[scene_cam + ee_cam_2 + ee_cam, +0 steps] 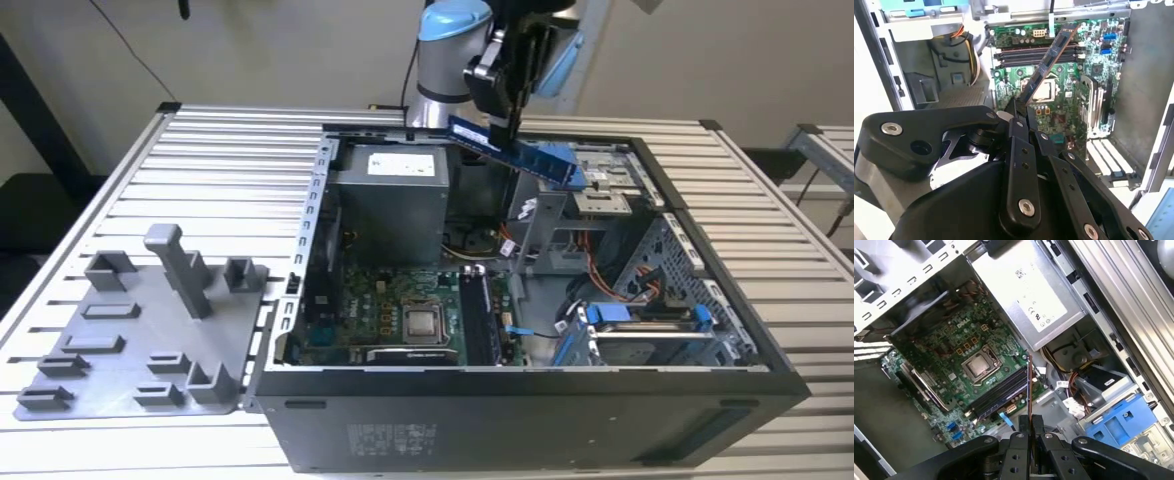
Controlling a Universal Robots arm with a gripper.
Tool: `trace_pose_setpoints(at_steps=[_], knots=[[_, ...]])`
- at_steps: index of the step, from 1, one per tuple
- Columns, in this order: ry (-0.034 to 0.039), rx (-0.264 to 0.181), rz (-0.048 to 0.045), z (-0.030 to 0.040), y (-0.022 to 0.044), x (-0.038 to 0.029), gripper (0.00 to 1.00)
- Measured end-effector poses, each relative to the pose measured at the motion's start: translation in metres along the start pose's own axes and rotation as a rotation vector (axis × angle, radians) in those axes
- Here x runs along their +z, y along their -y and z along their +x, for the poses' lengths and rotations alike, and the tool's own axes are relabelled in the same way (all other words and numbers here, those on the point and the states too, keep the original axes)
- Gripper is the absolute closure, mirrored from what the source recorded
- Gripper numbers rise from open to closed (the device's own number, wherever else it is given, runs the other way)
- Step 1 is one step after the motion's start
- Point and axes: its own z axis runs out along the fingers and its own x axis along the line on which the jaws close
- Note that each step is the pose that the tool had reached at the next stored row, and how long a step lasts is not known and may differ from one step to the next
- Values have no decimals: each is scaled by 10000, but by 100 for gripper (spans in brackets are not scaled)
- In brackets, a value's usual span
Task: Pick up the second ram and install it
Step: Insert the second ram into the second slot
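One stick in hand: our gripper point(509, 122) is clamped shut on the second ram point(523, 153), pinching it near its middle. We see it tilted in mid-air above the open PC case point(534, 405), beside the power supply point(387, 200). In both wrist views it sits over the motherboard point(1066, 117), close to the memory slots point(1009, 56).
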Motion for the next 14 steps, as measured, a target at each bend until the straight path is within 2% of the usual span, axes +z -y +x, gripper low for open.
trace_pose_setpoints(at_steps=[14], knots=[[-70, 1571, 19, 9, 6, 17, 86]])
